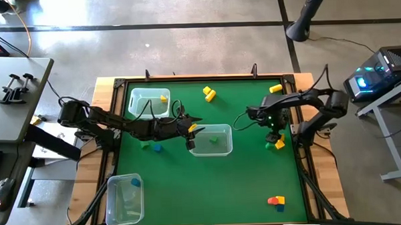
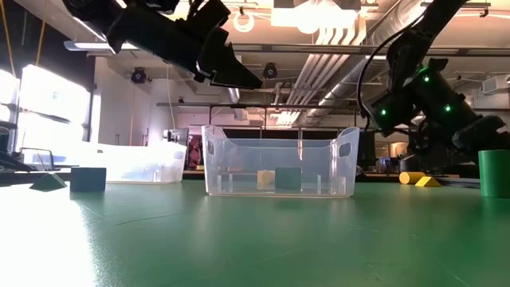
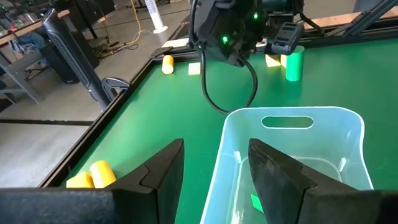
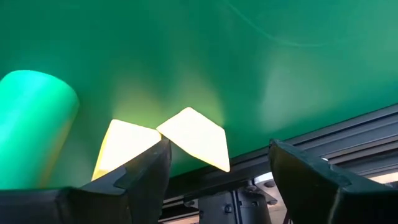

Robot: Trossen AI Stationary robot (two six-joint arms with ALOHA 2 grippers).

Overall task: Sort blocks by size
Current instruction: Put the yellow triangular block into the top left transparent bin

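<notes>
While a few blocks already lie in bins, most are loose on the green mat, so I judge the sorting under way but well short of done. Going left to right in the high view: the clear bin at the near-left corner holds a small blue block. The clear bin at the far left holds a yellow block. Between those two bins a green block and a blue block lie loose on the mat.

The left gripper hangs over the far-left corner of the middle bin, fingers parted and, by the left wrist view, nothing between them; a green piece lies in the bin below it. The high view shows one green block in that bin.

Beyond the middle bin two yellow blocks sit loose, and a yellow cylinder lies near the far edge.

The right gripper is low over the mat's right side, fingers wide apart and holding nothing, with two yellow wedge blocks just ahead and a green cylinder beside them.

At the near right, an orange, red and blue cluster remains unsorted.
</notes>
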